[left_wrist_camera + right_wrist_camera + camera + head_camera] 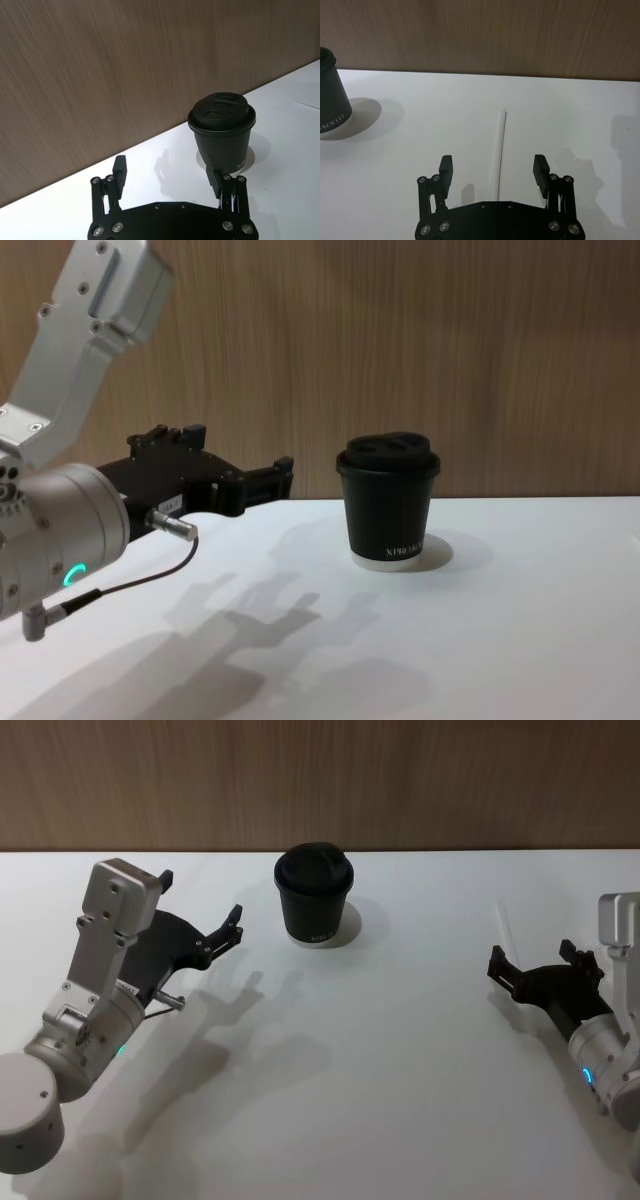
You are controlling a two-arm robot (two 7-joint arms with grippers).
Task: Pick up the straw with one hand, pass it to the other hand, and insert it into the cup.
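Note:
The black lidded cup (315, 900) stands upright at the back middle of the white table (380, 1070). The thin white straw (505, 926) lies flat on the table at the right. My right gripper (532, 958) hovers just behind the straw's near end, open and holding nothing. In the right wrist view the straw (502, 150) runs forward from between the open fingers (540, 166) of my right gripper (493, 165), with the cup (330, 95) far off to one side. My left gripper (200, 900) is open and empty, left of the cup. The left wrist view shows the cup (222, 132) beyond my left gripper (167, 172).
A wood-panelled wall (400, 780) runs along the table's back edge, close behind the cup. From the chest view my left gripper (250, 480) hangs above the table, left of the cup (388, 505). Bare table surface lies between the two arms.

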